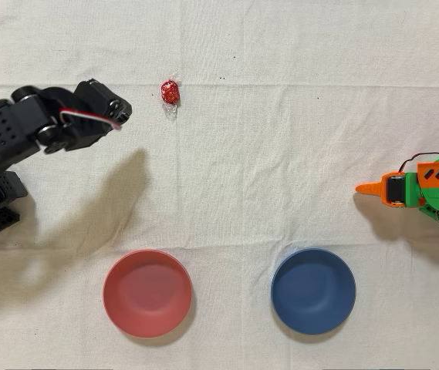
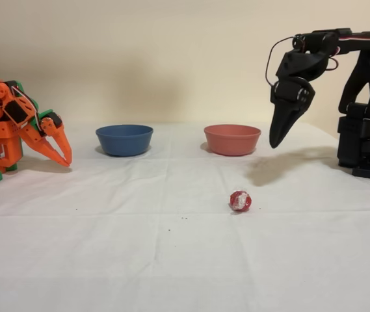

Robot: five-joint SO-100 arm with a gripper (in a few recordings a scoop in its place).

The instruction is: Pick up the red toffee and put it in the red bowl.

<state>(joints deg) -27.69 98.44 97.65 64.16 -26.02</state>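
The red toffee (image 1: 170, 92) lies on the white cloth-covered table (image 1: 281, 154) toward its far edge in the overhead view, just right of the black arm's gripper (image 1: 119, 112) and apart from it. The fixed view shows what the overhead cannot: the gripper (image 2: 277, 140) hangs well above the cloth, pointing down, its tapered fingers drawn together with nothing between them. The toffee (image 2: 240, 201) is a crinkly foil ball with clear twisted ends. The red bowl (image 1: 147, 292) and blue bowl (image 1: 313, 290), both round, shallow and matte, sit near the opposite edge. The orange arm (image 1: 423, 189) stands idle.
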